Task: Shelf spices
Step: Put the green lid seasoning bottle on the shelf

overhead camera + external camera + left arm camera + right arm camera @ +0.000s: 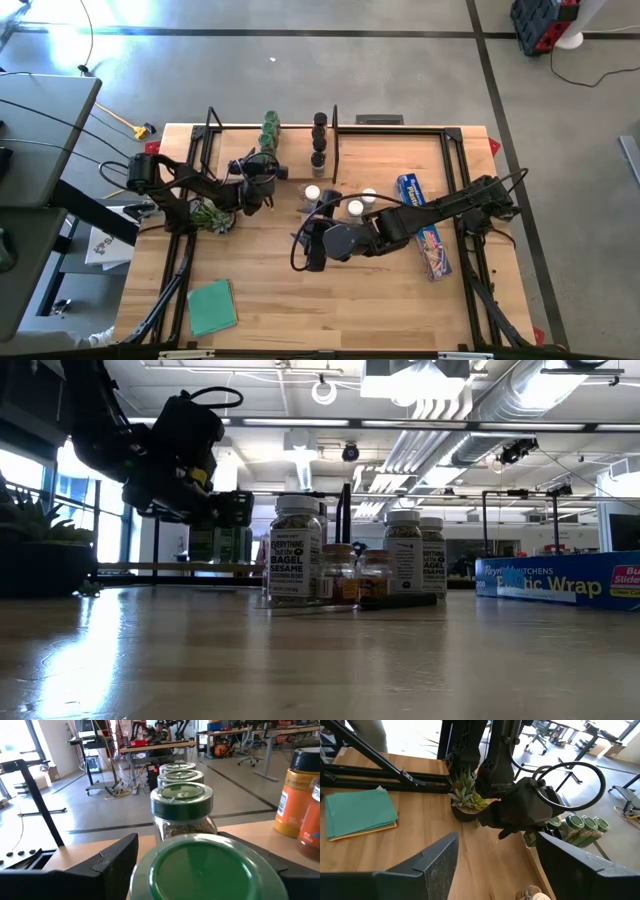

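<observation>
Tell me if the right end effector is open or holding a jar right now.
Open and empty. In the right wrist view the right end effector has its two fingers spread wide apart, with nothing held between them.

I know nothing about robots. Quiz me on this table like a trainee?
1. True or false: the blue box lies on the shelf.
2. The caps of the jars lined up ahead of the left gripper are: A white, B green, C black.
3. Fill in: the right gripper has its fingers ___, with nothing held between them.

Key: 1 false, it lies on the table by the right arm; 2 B; 3 open.
</observation>
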`<control>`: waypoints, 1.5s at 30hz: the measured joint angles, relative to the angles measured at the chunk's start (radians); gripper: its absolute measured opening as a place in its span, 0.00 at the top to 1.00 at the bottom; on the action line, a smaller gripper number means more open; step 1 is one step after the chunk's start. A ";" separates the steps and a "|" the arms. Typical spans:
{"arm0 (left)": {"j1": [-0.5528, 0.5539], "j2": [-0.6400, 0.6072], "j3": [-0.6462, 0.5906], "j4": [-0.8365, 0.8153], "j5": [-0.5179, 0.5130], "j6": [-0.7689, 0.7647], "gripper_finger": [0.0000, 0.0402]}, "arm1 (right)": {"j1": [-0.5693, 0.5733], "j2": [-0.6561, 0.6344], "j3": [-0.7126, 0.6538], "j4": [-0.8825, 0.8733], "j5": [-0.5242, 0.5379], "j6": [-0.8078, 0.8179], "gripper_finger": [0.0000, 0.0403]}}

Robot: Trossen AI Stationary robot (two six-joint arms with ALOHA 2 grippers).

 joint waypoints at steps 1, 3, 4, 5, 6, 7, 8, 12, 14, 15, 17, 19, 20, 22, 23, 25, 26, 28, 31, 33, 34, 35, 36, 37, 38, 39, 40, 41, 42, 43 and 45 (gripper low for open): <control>-0.006 0.000 0.000 0.000 0.001 0.003 0.34 | 0.000 0.000 0.000 0.000 0.000 0.001 0.35; -0.024 0.000 0.000 0.001 0.008 0.019 0.34 | 0.000 0.000 0.000 -0.001 0.000 0.006 0.35; -0.033 0.000 0.000 0.004 0.010 0.030 0.34 | 0.000 0.000 0.000 -0.001 0.000 0.012 0.35; -0.042 0.000 0.000 0.007 0.009 0.038 0.34 | 0.000 0.000 0.000 -0.004 0.000 0.017 0.35; -0.050 0.000 0.000 0.013 0.005 0.046 0.34 | 0.000 0.000 0.000 -0.008 0.000 0.017 0.35; -0.059 -0.002 0.000 0.015 0.000 0.056 0.34 | 0.000 0.000 0.000 -0.008 0.000 0.017 0.35; -0.067 -0.006 0.000 0.018 -0.005 0.069 0.34 | 0.000 0.000 0.000 -0.008 0.000 0.017 0.35; -0.092 -0.045 0.000 0.040 -0.023 0.143 0.34 | 0.000 0.000 0.000 -0.009 0.000 0.021 0.35; -0.096 -0.074 0.000 0.039 -0.036 0.182 0.34 | 0.000 0.000 0.000 -0.011 0.000 0.025 0.35; -0.097 -0.091 0.000 0.040 -0.042 0.203 0.34 | 0.000 0.000 0.000 -0.012 0.000 0.026 0.35; -0.096 -0.125 0.000 0.040 -0.047 0.243 0.34 | 0.000 0.000 0.000 -0.016 0.000 0.027 0.35; -0.096 -0.157 0.000 0.037 -0.048 0.278 0.34 | 0.000 0.000 0.000 -0.017 0.000 0.027 0.35; -0.096 -0.173 0.000 0.037 -0.048 0.297 0.34 | 0.000 0.000 0.000 -0.016 0.000 0.028 0.35; -0.098 -0.205 0.000 0.035 -0.049 0.340 0.34 | 0.000 0.000 0.000 -0.016 0.000 0.028 0.35; -0.102 -0.223 0.000 0.035 -0.050 0.354 0.34 | 0.000 0.000 0.000 -0.017 0.000 0.027 0.35; -0.118 -0.262 0.000 0.035 -0.050 0.383 0.34 | 0.000 0.000 0.000 -0.019 0.000 0.027 0.35; -0.129 -0.283 0.000 0.033 -0.050 0.399 0.34 | 0.000 0.000 0.000 -0.020 0.000 0.028 0.35; -0.155 -0.323 0.000 0.033 -0.050 0.438 0.34 | 0.000 0.000 0.000 -0.023 0.000 0.027 0.35; -0.219 -0.386 0.000 0.001 -0.050 0.484 0.34 | 0.000 0.000 0.000 -0.024 0.000 0.030 0.35; -0.281 -0.426 0.000 -0.062 -0.050 0.469 0.34 | 0.000 0.000 0.000 -0.032 0.000 0.048 0.35; -0.315 -0.445 0.000 -0.103 -0.056 0.443 0.36 | 0.000 0.000 0.000 -0.038 0.000 0.053 0.35; -0.351 -0.461 0.000 -0.155 -0.065 0.404 0.37 | 0.000 0.000 0.000 -0.048 0.000 0.061 0.35; -0.384 -0.476 0.000 -0.220 -0.072 0.351 0.40 | 0.000 0.000 0.000 -0.054 0.000 0.069 0.35; -0.419 -0.488 0.000 -0.300 -0.072 0.278 0.42 | 0.000 0.000 0.000 -0.059 0.000 0.080 0.35; -0.448 -0.498 0.000 -0.395 -0.064 0.181 0.46 | 0.000 0.000 0.000 -0.066 0.000 0.091 0.35; -0.472 -0.504 0.000 -0.493 -0.045 0.062 0.49 | 0.000 0.000 0.000 -0.072 -0.001 0.102 0.35; -0.493 -0.508 0.000 -0.605 -0.014 -0.079 0.54 | 0.000 0.000 0.000 -0.076 -0.002 0.108 0.35; -0.505 -0.509 0.000 -0.717 0.021 -0.218 0.59 | 0.000 0.000 0.000 -0.081 -0.003 0.114 0.35; -0.513 -0.504 -0.002 -0.819 0.049 -0.354 0.64 | 0.000 0.000 0.000 -0.084 -0.003 0.123 0.35; -0.514 -0.496 -0.010 -0.896 0.063 -0.473 0.69 | 0.000 0.000 0.000 -0.085 -0.003 0.129 0.35; -0.513 -0.479 -0.041 -0.997 0.070 -0.651 0.80 | 0.000 0.000 0.000 -0.087 -0.003 0.129 0.35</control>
